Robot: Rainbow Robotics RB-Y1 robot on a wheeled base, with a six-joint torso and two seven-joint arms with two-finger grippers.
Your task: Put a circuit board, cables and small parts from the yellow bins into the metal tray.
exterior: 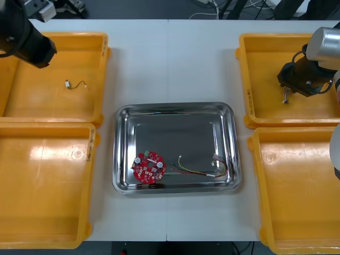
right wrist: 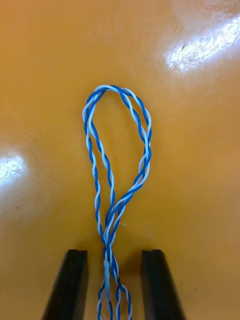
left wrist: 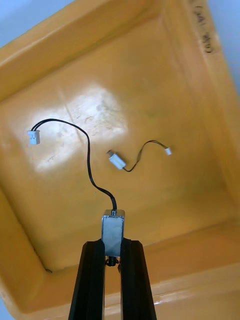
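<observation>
Table (exterior: 186, 64) light | left fingers (left wrist: 92, 280) clamp small metal part (left wrist: 113, 232) | right fingers (right wrist: 72, 285) straddle cable (right wrist: 143, 150)

Red circuit board (exterior: 149, 168) and cable (exterior: 203, 170) lie in tray (exterior: 175, 133).

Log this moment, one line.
left claw, far-left bin: shut on small metal part | right claw, far-right bin: open astride blue-white cable | tray: board, red-yellow cable

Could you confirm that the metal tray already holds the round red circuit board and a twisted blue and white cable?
Not quite: in the front view, the metal tray holds the round red circuit board and a red and yellow cable.
</observation>
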